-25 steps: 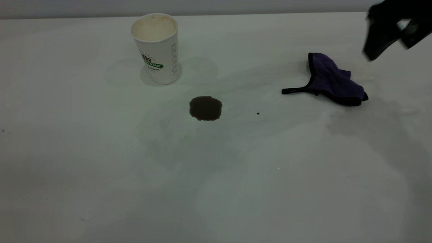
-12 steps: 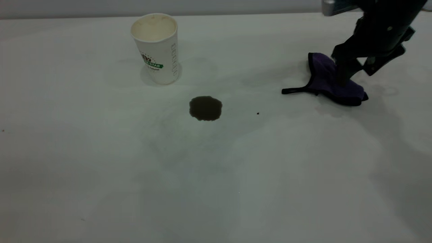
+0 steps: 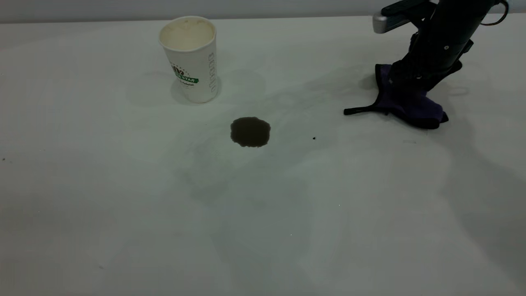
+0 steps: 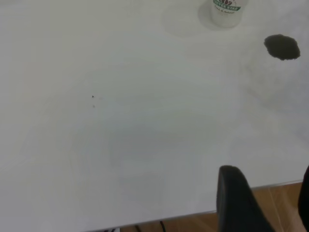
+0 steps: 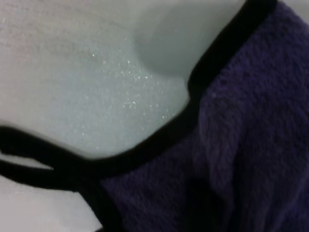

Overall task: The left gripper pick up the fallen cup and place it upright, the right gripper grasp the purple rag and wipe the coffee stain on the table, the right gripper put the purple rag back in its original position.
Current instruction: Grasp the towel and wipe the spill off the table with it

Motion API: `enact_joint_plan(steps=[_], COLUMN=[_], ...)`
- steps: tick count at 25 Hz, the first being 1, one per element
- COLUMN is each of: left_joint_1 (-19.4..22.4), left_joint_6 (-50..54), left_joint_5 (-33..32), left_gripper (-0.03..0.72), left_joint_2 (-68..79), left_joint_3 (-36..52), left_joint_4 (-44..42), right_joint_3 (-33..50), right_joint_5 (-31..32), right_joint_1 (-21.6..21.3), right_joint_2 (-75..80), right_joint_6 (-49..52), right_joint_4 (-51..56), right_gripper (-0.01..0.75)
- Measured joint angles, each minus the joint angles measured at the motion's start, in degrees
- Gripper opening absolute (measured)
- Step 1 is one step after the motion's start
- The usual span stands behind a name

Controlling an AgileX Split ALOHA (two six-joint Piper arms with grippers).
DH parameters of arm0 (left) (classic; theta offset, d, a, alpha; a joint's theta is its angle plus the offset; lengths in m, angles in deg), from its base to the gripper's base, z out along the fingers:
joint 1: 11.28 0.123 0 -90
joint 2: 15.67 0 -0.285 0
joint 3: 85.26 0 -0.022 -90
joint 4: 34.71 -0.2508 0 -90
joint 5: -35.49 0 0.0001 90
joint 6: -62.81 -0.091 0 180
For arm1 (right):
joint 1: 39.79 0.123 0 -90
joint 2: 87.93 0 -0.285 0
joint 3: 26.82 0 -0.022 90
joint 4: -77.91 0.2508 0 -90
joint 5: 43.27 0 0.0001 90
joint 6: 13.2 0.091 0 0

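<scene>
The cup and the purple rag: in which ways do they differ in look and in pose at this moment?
The cup is white, stiff and stands upright with its mouth open upward; the purple rag is dark, soft and lies crumpled flat. The cup stands free with nothing touching it; the right hand is down on the purple rag. Both rest on the table, each away from the coffee stain.

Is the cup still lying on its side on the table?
No, the cup stands upright on the table, its open mouth facing up, behind the coffee stain.
</scene>
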Motion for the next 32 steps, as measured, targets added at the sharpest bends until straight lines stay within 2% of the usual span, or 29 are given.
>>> enact_joint_plan(steps=[2,6,7,10,16,21,27,32], left_joint_1=[0.0,0.0,0.0,0.0,0.0,0.0,0.0,0.0], left_joint_6=[0.0,0.0,0.0,0.0,0.0,0.0,0.0,0.0], left_joint_5=[0.0,0.0,0.0,0.0,0.0,0.0,0.0,0.0], left_gripper=[0.382,0.382,0.382,0.382,0.382,0.382,0.382,0.382], left_joint_2=[0.0,0.0,0.0,0.0,0.0,0.0,0.0,0.0], left_joint_3=[0.0,0.0,0.0,0.0,0.0,0.0,0.0,0.0], left_joint_4=[0.0,0.0,0.0,0.0,0.0,0.0,0.0,0.0], right_joint_3=[-0.3,-0.4,-0.4,-0.4,-1.3,-9.1,-21.2,-25.6], right_joint_5=[0.3,0.3,0.3,0.2,-1.0,0.5,6.0,12.1], right_joint_1=[0.3,2.0,2.8,6.2,16.0,22.3,25.9,28.1], right_joint_2=[0.2,0.6,0.6,0.7,1.1,4.9,10.4,12.2], right_joint_6=[0.0,-0.1,-0.2,-0.3,-0.3,-0.2,-0.2,-0.1], right_joint_4=[1.2,5.1,6.3,8.7,12.1,13.7,14.7,15.5], right_gripper=[0.432,0.142,0.108,0.105,0.105,0.105,0.105,0.105])
